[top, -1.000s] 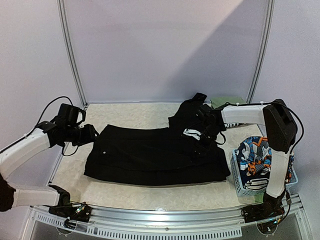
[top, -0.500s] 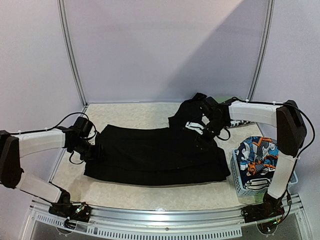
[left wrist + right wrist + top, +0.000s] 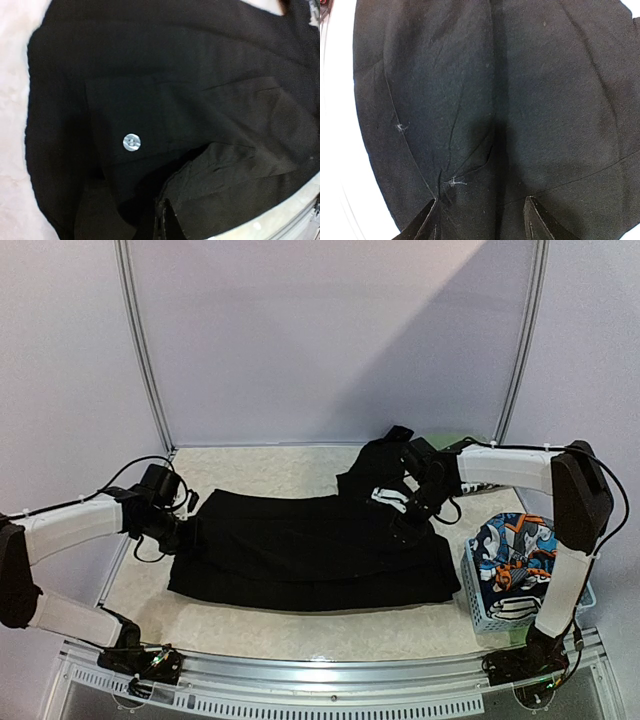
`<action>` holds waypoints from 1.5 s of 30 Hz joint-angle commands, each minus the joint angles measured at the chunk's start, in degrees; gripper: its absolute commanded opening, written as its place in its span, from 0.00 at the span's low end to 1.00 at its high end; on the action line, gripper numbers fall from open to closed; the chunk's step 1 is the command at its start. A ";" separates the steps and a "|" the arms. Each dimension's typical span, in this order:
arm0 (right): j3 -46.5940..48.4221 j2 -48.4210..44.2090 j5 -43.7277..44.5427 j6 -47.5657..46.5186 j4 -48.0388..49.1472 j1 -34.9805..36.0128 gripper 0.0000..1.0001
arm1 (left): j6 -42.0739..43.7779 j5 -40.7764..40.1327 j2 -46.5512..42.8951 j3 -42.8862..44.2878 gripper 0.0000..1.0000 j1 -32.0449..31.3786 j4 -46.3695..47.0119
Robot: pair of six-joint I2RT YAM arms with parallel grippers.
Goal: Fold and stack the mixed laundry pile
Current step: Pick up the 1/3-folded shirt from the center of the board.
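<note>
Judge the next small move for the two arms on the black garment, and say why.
Probably close the right tool on the fabric beneath it. The left tool looks pinched shut on the black garment's left edge, while the right tool's fingers stand apart over the cloth, so a two-handed fold likely cannot start until it grips.

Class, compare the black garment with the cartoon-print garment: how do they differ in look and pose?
The black garment is plain; the cartoon-print garment is orange, blue and white. The black garment lies spread on the table; the cartoon-print garment sits bunched in the blue basket. Both are soft laundry.
</note>
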 commanded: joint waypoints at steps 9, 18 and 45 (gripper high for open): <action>-2.36 2.09 0.48 -0.73 1.51 0.48 0.57 | -1.34 3.97 1.82 9.55 0.00 0.72 -22.37; -3.07 1.59 0.36 -0.73 1.50 0.49 0.57 | 0.25 -2.95 4.16 11.16 0.00 0.87 -30.37; 30.26 14.00 1.62 21.35 3.26 -17.43 0.64 | 2.41 -22.38 20.72 35.88 0.53 -2.30 -3.10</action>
